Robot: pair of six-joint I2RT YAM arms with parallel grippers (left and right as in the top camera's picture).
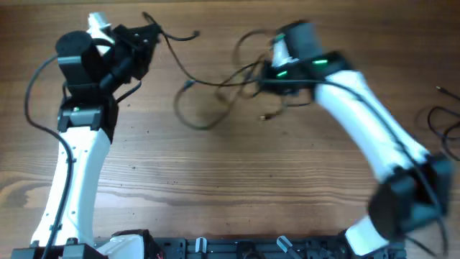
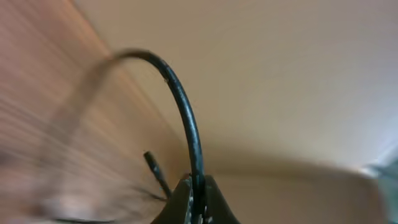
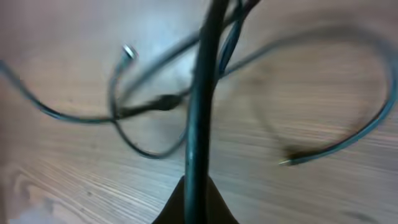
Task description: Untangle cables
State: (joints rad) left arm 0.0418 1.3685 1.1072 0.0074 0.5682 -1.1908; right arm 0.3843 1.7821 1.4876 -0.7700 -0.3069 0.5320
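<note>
Two grips on the cables — left pincer and right pincer each clamp a strand, blurred close-up.

A robotics lab or test bench is suggested. A white left arm and a white right arm are seen rising from a black frame fixed along one edge of a wood-grain table. Green indicator lights are lit on the right arm. Thin black cables are spread over the tabletop, and a plain beige wall is seen beyond it.
</note>
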